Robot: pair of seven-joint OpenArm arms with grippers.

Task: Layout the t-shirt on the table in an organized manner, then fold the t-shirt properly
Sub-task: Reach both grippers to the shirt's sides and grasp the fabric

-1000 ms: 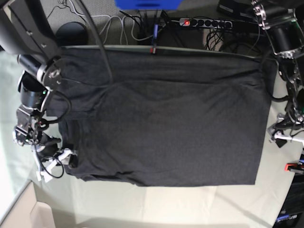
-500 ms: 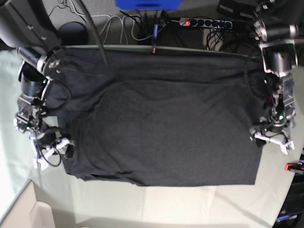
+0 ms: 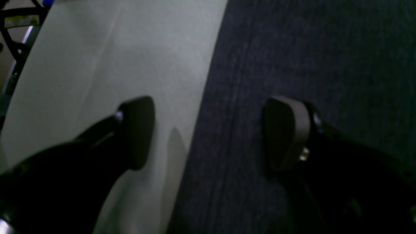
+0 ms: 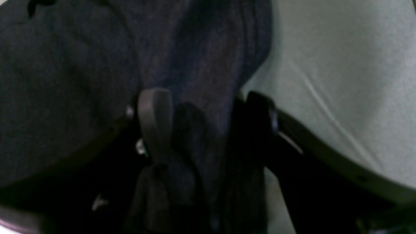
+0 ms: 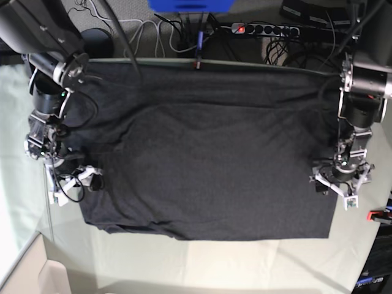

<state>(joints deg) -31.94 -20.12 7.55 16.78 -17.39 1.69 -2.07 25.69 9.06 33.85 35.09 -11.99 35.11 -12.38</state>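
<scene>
1. Base view, far left: right arm (image 5: 46, 92) reaches down along the table's left side; right gripper (image 5: 76, 182) sits low at the left edge of the t-shirt (image 5: 208, 153).
2. Right wrist view: right gripper (image 4: 208, 120) has jaws apart with a bunched fold of the t-shirt (image 4: 81, 65) between the fingers (image 4: 154, 117). Cloth fills the gap, but true pinch can't be told; the fingers look wide.
3. Pale grey-green table (image 4: 341, 81) shows to the right of that fold, faint crease line in the cover.
4. Centre of base view: t-shirt lies spread flat, dark charcoal, covering most of the table (image 5: 245, 263); top edge runs along the far table edge, bottom hem near the front, light wrinkles at the left side. No print visible on the upper face.
5. Bare strip of table in front of the hem and on both sides.
6. Behind the table: power strip (image 5: 263, 29) and cables (image 5: 153, 33) on the floor.
7. Right side of base view: left arm (image 5: 361, 92) comes down, left gripper (image 5: 339, 184) at the shirt's right edge.
8. Left wrist view: left gripper (image 3: 208, 133) wide apart, holding nothing; one fingertip over bare table (image 3: 97, 65), the other over the t-shirt (image 3: 308, 48), straddling the shirt edge.
9. Red clamp (image 5: 378, 215) at the table's right edge.
</scene>
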